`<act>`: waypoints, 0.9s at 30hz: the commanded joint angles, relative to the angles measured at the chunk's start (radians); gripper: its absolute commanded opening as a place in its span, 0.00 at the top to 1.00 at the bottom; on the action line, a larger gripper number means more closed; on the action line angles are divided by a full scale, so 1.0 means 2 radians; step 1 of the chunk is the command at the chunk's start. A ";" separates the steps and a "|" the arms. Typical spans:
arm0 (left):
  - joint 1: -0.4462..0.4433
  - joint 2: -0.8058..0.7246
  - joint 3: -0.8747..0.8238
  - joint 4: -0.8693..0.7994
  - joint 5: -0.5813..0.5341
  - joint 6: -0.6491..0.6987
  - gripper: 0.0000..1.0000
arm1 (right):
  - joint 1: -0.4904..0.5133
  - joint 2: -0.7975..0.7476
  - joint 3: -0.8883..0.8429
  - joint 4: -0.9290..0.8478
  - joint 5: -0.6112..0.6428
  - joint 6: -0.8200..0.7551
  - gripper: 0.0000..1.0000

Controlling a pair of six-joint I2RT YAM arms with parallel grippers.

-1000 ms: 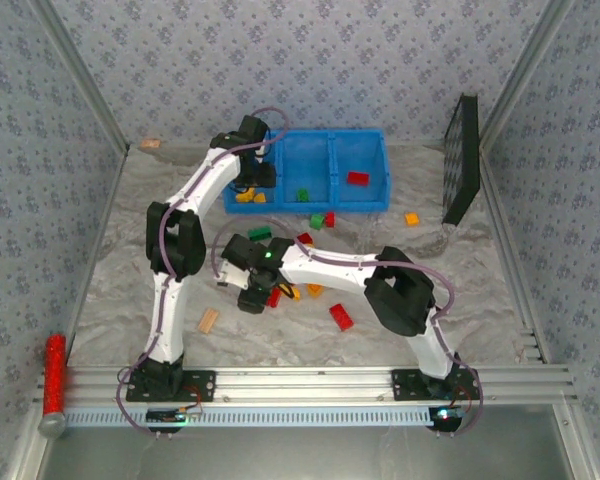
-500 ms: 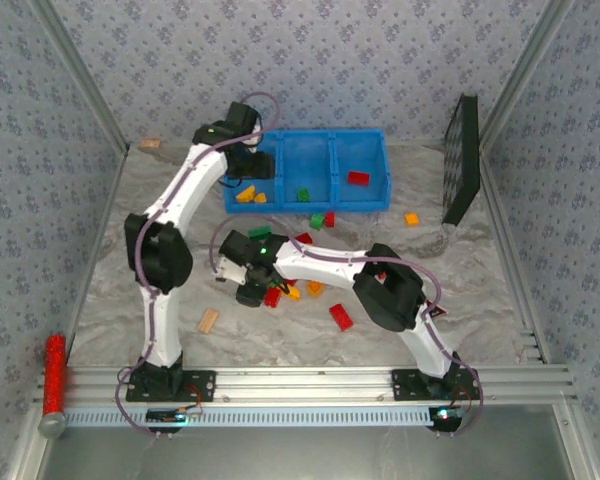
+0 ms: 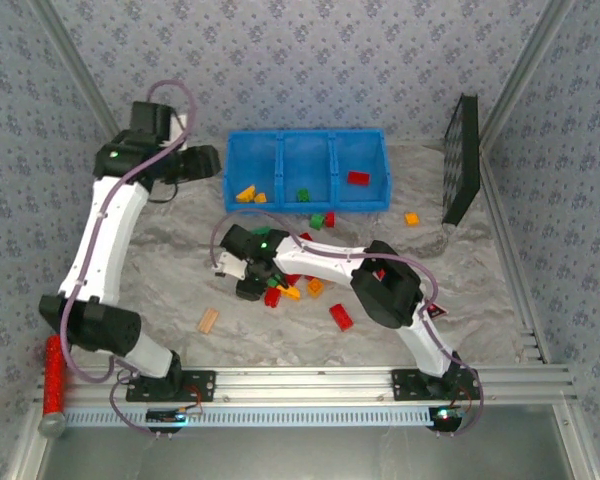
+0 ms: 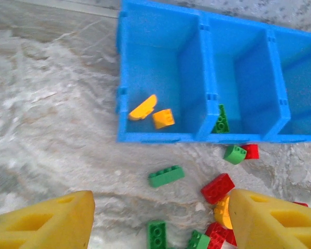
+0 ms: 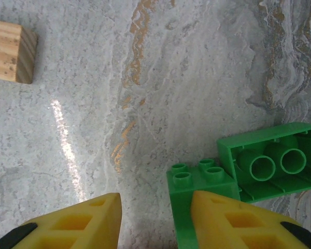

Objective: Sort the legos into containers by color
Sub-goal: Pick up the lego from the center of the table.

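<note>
The blue bin (image 3: 306, 137) at the far side of the desk (image 3: 180, 270) holds two orange bricks (image 4: 163, 118) left, a green one (image 4: 221, 120) middle, a red one (image 3: 358, 178) right; other bricks (image 3: 340, 317) lie loose in front. The left tool (image 4: 160, 223) hangs spread and empty beside the bin. The right tool (image 5: 155, 223), partly spread, sits low among them, with a small green brick (image 5: 197, 181) against one finger, not pinched.

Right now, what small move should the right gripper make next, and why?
Probably nudge the right gripper sideways toward the small green brick. Its open jaws frame mostly bare table, and the brick lies at one finger, not centred in the gap.
</note>
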 commanded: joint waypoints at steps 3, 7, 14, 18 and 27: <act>0.052 -0.070 -0.024 -0.028 0.017 0.014 0.29 | -0.005 0.019 -0.033 -0.035 -0.032 -0.010 0.54; 0.079 -0.089 -0.021 -0.054 0.023 0.024 0.28 | -0.009 0.014 -0.037 -0.036 -0.036 -0.017 0.54; 0.109 -0.125 -0.020 -0.083 0.015 0.051 0.25 | -0.011 -0.012 -0.055 -0.045 -0.066 -0.026 0.59; 0.111 -0.143 -0.033 -0.076 0.014 0.062 0.23 | -0.011 -0.024 -0.069 -0.037 -0.065 -0.025 0.60; 0.112 -0.140 -0.047 -0.056 0.018 0.087 0.20 | -0.013 -0.010 -0.047 -0.044 -0.060 -0.041 0.50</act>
